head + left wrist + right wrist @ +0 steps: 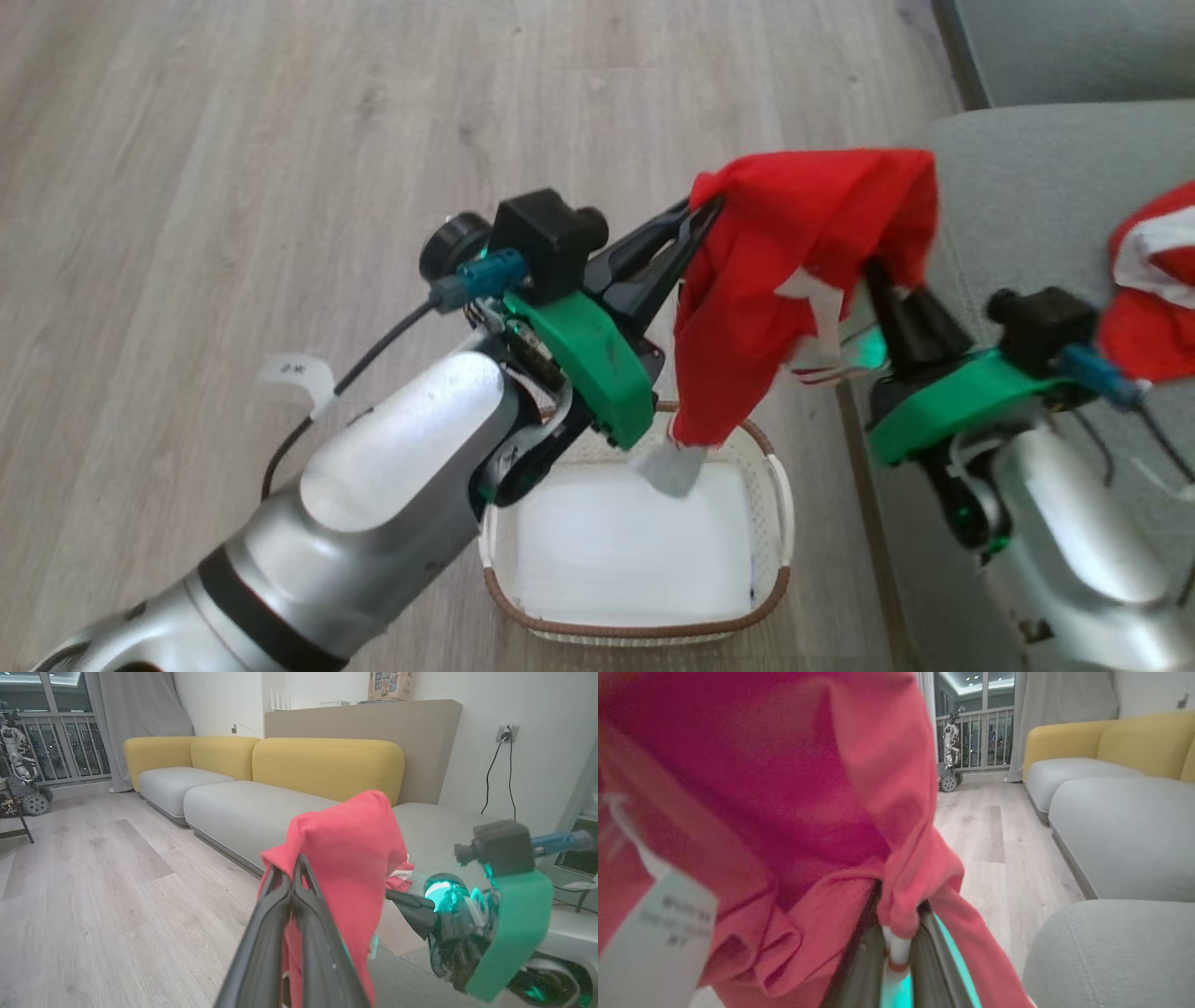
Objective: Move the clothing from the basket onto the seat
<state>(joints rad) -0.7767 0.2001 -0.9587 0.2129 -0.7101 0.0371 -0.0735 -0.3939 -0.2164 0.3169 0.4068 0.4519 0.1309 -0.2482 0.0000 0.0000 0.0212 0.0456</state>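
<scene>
A red jersey point(794, 252) hangs stretched between my two grippers, above the basket and beside the seat edge. My left gripper point(711, 203) is shut on its left corner, and the left wrist view shows the closed fingers point(295, 861) pinching the red cloth point(345, 858). My right gripper point(873, 275) is shut on the other side, its tips buried in fabric. In the right wrist view white trim point(896, 947) sits between the fingers. A white tag point(672, 467) dangles into the cream basket point(644, 630), whose white bottom is bare. The grey seat point(1027, 177) lies at the right.
Another red and white garment point(1153, 299) lies on the seat behind my right wrist. Pale wooden floor point(233, 187) stretches left and ahead. The sofa has yellow backs point(327, 765). A wheeled machine point(21, 779) stands by the window.
</scene>
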